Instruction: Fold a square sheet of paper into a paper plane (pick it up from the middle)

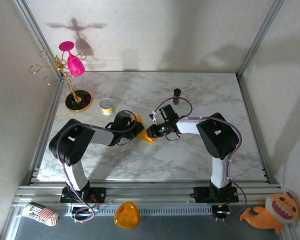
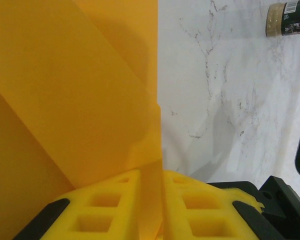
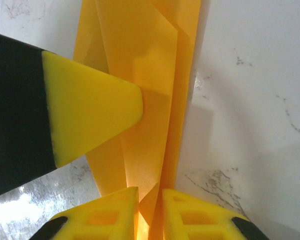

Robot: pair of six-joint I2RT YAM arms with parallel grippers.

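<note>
Spotter: Nearest your overhead camera, one glossy orange dome point(image 1: 126, 215) lies at the near rail, with one striped pouch point(image 1: 40, 214) to its left and one orange plush toy point(image 1: 271, 212) far to its right. Your two arms meet mid-table. The left gripper point(image 1: 138, 131) and the right gripper point(image 1: 150, 132) face each other, tips just beside one another, with one folded sheet of paper point(image 1: 148, 139) between them over the marble table point(image 1: 190, 160).

Operator: Anything else up there?

Spotter: One small yellow tin point(image 1: 107, 105), one dark jar point(image 1: 177, 95), and one gold stand point(image 1: 75, 95) carrying one pink glass point(image 1: 76, 65), all apart from the paper.

Operator: My left wrist?

Spotter: Your left gripper's two yellow fingers point(image 2: 102, 205) are part open around an edge of the sheet, whose creased panels rise across the left half. One jar sits at the top right.

Operator: And the right wrist?

Spotter: Your right gripper's two yellow fingers point(image 3: 190, 212) stand part open at the near end of the layered sheet. One finger point(image 3: 90, 117) of the left gripper presses flat against the paper from the left. You cannot tell whether the paper touches the marble.
</note>
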